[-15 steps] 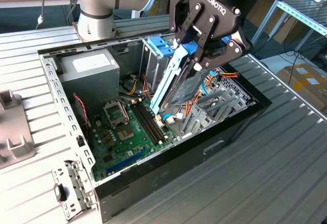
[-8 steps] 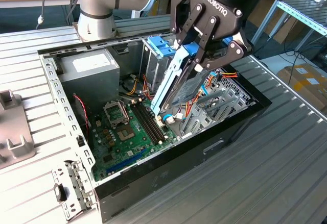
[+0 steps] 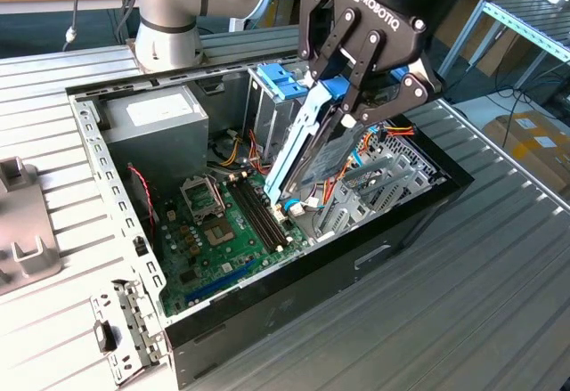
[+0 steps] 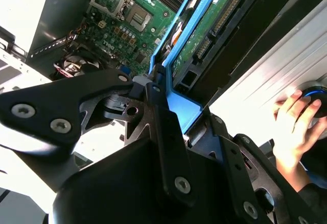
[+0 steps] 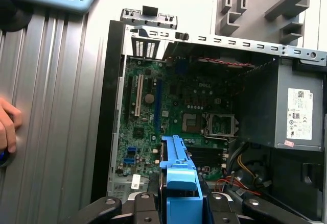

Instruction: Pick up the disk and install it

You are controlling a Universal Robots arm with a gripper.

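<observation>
We see the gripper clamped on the disk, its 2 fingers pressing the blue rail's upper end. The disk hangs steeply tilted, long axis running down toward the motherboard, its lower end near the memory slots inside the open case.

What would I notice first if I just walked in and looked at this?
Probably the big black robot hand right in the middle, gripping the disk in its light-blue frame, tilted steeply over the open computer case. Below it lies the green motherboard, with the grey power supply beside it. A person's hand rests on the table in the second wrist view.
</observation>
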